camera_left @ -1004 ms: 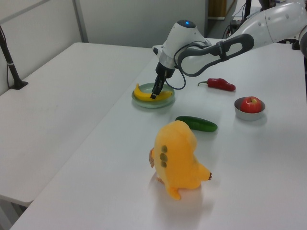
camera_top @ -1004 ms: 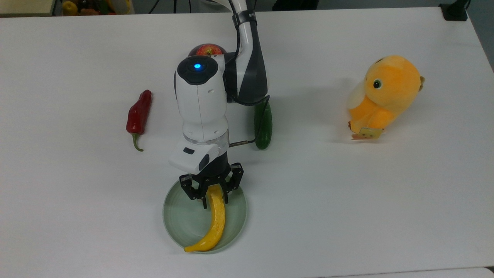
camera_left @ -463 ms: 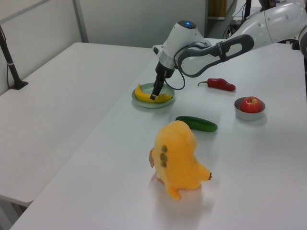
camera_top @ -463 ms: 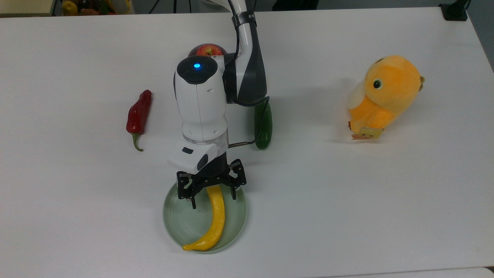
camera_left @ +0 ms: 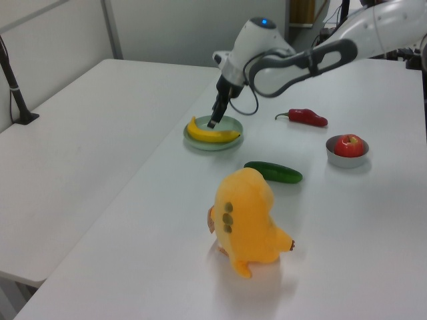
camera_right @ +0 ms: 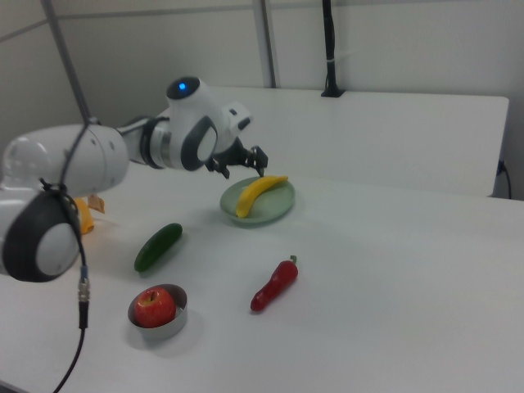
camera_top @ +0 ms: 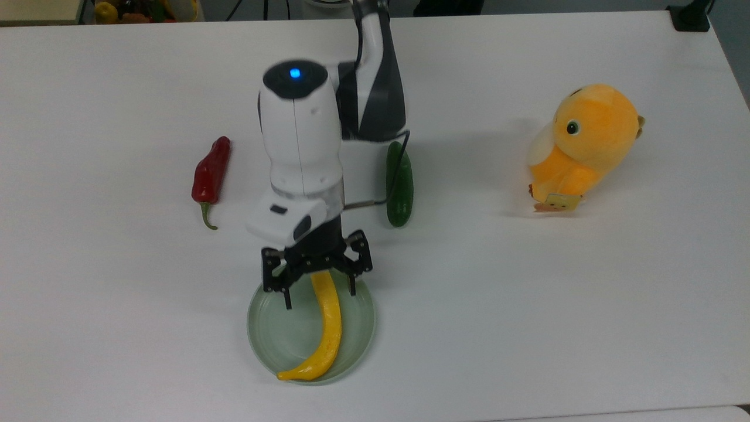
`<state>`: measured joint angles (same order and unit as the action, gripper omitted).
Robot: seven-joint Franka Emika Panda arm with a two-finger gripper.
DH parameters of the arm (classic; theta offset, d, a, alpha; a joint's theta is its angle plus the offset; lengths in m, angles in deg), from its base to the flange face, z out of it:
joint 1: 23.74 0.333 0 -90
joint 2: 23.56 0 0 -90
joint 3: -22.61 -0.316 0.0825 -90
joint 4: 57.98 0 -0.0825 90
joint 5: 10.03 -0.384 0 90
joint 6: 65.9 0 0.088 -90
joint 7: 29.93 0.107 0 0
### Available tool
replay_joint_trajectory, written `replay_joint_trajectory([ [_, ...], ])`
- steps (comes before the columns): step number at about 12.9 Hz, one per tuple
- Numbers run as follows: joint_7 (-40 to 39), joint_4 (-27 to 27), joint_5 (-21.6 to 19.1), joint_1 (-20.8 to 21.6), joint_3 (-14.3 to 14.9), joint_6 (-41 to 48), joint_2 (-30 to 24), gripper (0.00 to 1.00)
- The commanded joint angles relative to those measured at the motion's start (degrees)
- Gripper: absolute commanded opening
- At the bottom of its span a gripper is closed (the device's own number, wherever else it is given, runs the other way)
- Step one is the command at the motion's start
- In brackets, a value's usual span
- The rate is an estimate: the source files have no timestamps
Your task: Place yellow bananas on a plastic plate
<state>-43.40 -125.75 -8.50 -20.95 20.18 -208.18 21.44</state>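
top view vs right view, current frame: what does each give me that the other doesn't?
Top view: the orange plush toy with face and body in full, and the open gripper seen from above, one finger on either side of the banana.
Right view: the red apple sitting in the small grey bowl.
Both: the banana lying on the green plate, the cucumber and the red chilli.

The arm hides the banana's upper end and the plate's far rim in the top view.
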Motion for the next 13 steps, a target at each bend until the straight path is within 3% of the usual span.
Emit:
replay_joint_trajectory([
  [1, 4.40, -13.61, -0.74, 0.55, 2.52, 10.40, -17.65, 1.00],
  [4, 8.96, -14.40, -0.91, 0.55, 2.52, 31.56, -28.36, 1.00],
  [6, 11.00, -18.60, -1.44, 0.73, 2.34, 40.11, -36.44, 1.00],
  [9, 13.20, -22.74, -2.50, 0.73, 2.17, 47.78, -43.32, 1.00],
  [13, 13.38, -31.45, -3.55, 1.17, 1.03, 47.89, -51.59, 1.00],
])
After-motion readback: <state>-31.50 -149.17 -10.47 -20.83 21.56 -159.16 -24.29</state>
